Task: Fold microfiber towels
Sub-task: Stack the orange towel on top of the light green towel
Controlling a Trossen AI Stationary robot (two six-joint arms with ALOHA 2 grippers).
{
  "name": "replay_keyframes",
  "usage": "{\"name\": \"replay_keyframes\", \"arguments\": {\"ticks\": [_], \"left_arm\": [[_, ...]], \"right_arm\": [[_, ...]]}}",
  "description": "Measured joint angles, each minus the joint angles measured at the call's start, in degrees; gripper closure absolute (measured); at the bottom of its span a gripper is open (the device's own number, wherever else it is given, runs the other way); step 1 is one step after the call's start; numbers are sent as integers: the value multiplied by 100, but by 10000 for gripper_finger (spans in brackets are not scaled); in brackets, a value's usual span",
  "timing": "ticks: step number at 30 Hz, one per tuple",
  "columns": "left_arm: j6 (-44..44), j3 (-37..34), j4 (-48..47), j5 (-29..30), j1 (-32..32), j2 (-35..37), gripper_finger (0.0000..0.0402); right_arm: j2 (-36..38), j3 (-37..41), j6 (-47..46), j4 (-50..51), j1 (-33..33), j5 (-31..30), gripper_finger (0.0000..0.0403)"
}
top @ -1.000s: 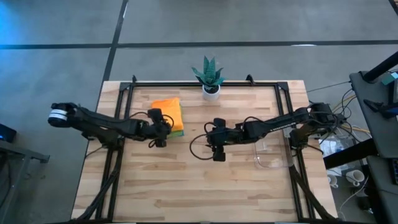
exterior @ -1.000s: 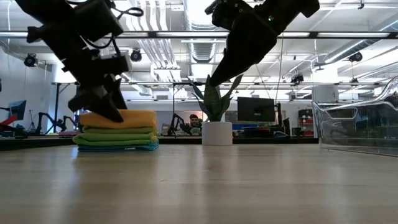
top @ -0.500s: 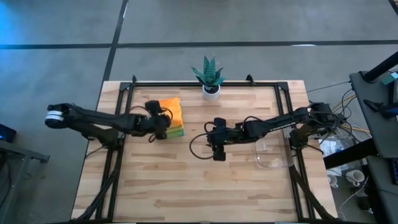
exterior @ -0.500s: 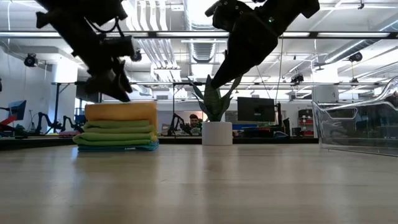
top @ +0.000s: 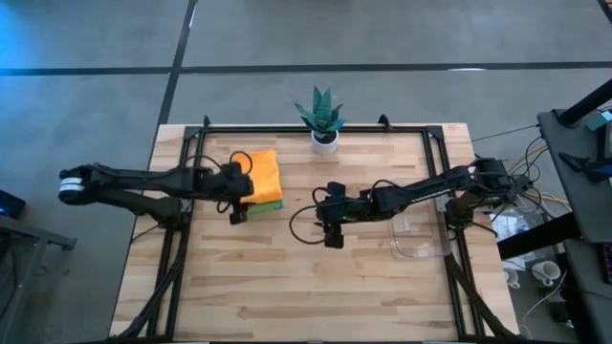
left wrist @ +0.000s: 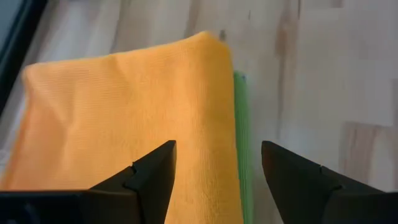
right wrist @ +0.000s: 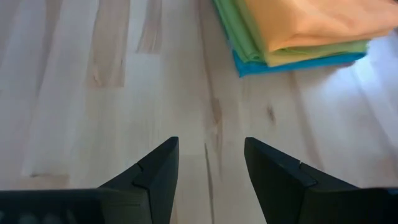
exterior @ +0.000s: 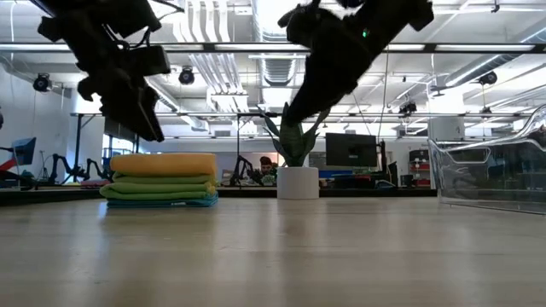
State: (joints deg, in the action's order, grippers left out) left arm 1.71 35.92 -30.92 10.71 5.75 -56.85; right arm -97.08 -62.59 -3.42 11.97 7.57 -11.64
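The microfiber towels lie folded in one stack (top: pixel 265 179) at the table's far left, orange (exterior: pixel 164 164) on top, green (exterior: pixel 158 188) beneath and blue (right wrist: pixel 298 62) at the bottom on the wood. My left gripper (top: pixel 245 196) hangs open just above the stack's left end, clear of it in the low view (exterior: pixel 141 119); the orange towel (left wrist: pixel 124 118) shows below its fingers. My right gripper (top: pixel 332 231) stands open above bare wood at the table's middle, its fingers (right wrist: pixel 155 168) pointing toward the stack with nothing between them.
A small potted plant (top: pixel 322 119) stands at the far edge, middle. A clear plastic tray (top: pixel 418 239) sits at the right, under my right arm. Black frame rails (top: pixel 287 130) run along the table's far and side edges. Bare wood (top: pixel 287 287) fills the near half.
My left gripper has risen off the top of the towel stack and drawn back a little toward the table's left edge, rolling as it went. The orange towel, pressed down at its left end before, now lies flat and free on the stack.
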Motion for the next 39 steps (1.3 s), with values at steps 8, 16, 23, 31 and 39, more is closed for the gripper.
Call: {"name": "replay_keyframes", "arguments": {"ticks": [8, 16, 23, 31, 39], "left_arm": [[-437, -80, 380, 2432, -1562, -521, 182], [-422, -146, 642, 2766, -1629, -1776, 182], [-730, 91, 552, 3513, -1584, -2373, 190], [-732, 150, 392, 3480, -1112, -1800, 319], [-710, 2, 506, 2457, -572, -1225, 383]], "right_arm": [[-701, -177, 21, -100, 0, 4, 222], [-874, -729, 279, 42, 0, 2, 222], [-850, -900, 343, 254, 0, 2, 222], [-850, -883, 345, 288, 0, 2, 222], [-850, -863, 345, 282, 0, 4, 222]]}}
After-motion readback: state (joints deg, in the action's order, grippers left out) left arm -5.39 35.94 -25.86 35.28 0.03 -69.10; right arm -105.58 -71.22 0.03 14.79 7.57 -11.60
